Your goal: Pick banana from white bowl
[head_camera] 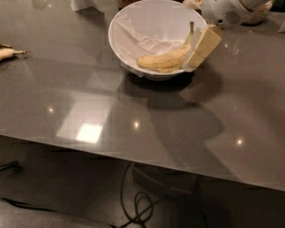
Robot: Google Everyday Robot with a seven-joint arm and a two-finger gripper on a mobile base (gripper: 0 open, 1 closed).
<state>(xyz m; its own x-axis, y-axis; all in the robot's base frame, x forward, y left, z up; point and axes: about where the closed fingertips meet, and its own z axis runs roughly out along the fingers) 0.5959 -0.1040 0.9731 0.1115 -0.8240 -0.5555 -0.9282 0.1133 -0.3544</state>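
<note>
I have the gripper [194,63] at the right rim of the bowl [133,11], by the right end of the banana [162,61], which lies in the bowl's near side. It is spread open. I judge this the reach; next comes a firm grasp, then a lift.
</note>
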